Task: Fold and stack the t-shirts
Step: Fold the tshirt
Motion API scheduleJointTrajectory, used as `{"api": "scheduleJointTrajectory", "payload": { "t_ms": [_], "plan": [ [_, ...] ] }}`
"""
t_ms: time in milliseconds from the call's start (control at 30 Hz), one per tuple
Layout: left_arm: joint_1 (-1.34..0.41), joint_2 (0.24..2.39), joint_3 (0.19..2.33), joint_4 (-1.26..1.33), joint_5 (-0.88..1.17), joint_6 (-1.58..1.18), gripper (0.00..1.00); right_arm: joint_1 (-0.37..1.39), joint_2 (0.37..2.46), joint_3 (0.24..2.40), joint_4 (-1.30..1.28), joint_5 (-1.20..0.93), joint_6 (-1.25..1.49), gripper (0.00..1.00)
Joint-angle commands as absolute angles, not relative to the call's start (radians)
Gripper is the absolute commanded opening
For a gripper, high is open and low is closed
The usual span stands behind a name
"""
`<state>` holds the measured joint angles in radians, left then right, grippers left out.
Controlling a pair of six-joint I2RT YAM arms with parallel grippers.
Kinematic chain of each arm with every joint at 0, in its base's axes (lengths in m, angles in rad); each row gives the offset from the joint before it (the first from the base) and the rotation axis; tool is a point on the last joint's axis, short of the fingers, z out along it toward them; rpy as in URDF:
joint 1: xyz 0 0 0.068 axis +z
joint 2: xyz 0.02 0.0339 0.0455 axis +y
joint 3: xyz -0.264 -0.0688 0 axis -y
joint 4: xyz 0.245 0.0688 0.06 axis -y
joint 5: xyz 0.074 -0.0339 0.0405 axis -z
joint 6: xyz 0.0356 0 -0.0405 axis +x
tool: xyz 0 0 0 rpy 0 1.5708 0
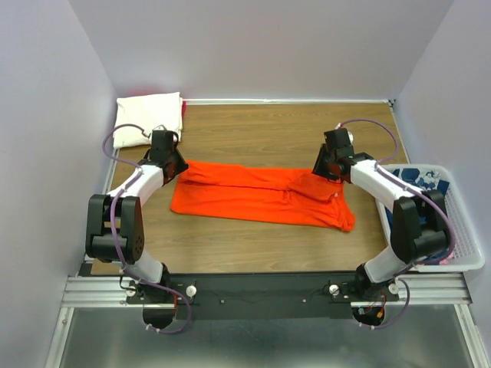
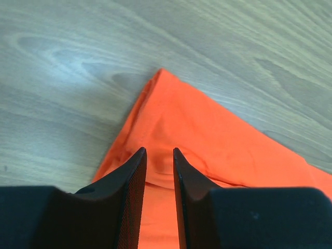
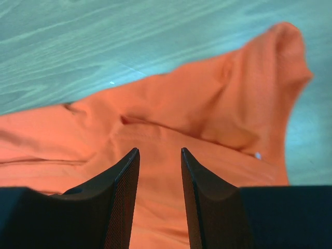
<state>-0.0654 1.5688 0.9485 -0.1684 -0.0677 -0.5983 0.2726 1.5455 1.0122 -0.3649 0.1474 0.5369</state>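
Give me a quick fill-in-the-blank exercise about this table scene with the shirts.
The t-shirt lying across the table is ___ in colour.
The folded cream-white shirt sits at the table's far ___ corner.
The white basket stands at the ___ side of the table.
Missing words: orange, left, right.

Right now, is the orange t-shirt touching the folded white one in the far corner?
Apart. The top external view shows bare wood of the table between the orange t-shirt and the white t-shirt.
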Motion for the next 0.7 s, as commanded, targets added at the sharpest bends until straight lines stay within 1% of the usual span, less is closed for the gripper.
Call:
{"api": "scheduleJointTrajectory", "payload": {
  "t_ms": [0, 333, 667],
  "plan": [
    [-0.095, 1.548, 0.994, -0.183, -0.066, -0.554, 0.35, 0.305, 1.643, 1.084, -0.353, 0.156, 0.503, 0.45],
    [-0.118, 1.566, 1.016, -0.172, -0.005, -0.522, 0.35, 0.376, 1.799, 1.17, -0.321, 0.219, 0.522, 0.45],
    [-0.123, 1.566, 1.0, -0.156, 0.035, -0.517, 0.35, 0.422, 1.841, 1.192, -0.316, 0.298, 0.551, 0.44]
  ]
}}
